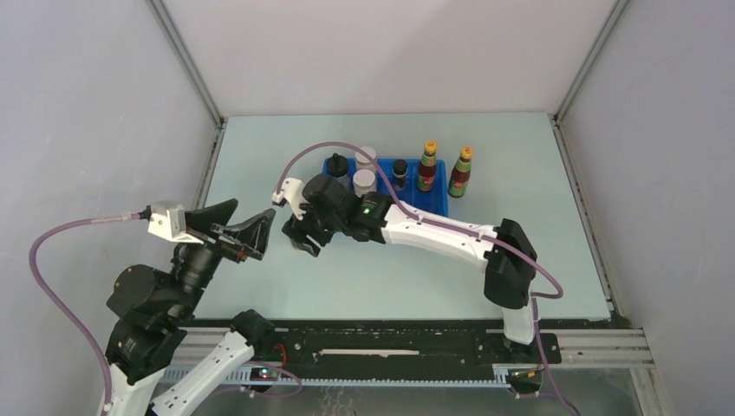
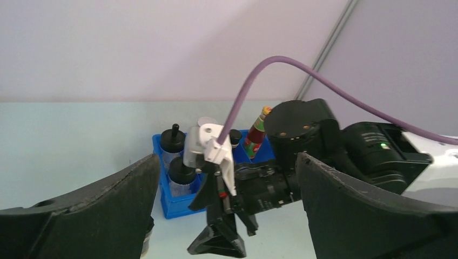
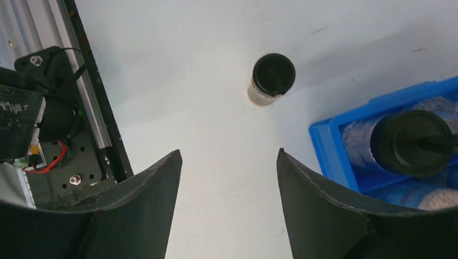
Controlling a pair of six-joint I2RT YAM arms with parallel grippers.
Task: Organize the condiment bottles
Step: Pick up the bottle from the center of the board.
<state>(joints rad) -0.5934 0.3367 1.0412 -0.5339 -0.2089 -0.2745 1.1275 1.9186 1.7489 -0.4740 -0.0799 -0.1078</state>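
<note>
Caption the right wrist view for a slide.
Right gripper open over the table, a black-lidded bottle standing outside the blue tray.

No lettering is legible, not even on the condiment bottles (image 1: 426, 169).

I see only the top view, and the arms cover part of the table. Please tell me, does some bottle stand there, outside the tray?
Observer: Yes. The right wrist view shows a short black-lidded bottle upright on the table, apart from the tray.
Operator: Does the right end effector hold it?
Observer: No. The right end effector is open and empty; the bottle stands ahead of it.
Operator: Is something hidden inside the tray too?
Observer: Yes, a knob-capped bottle in a corner compartment.
</note>
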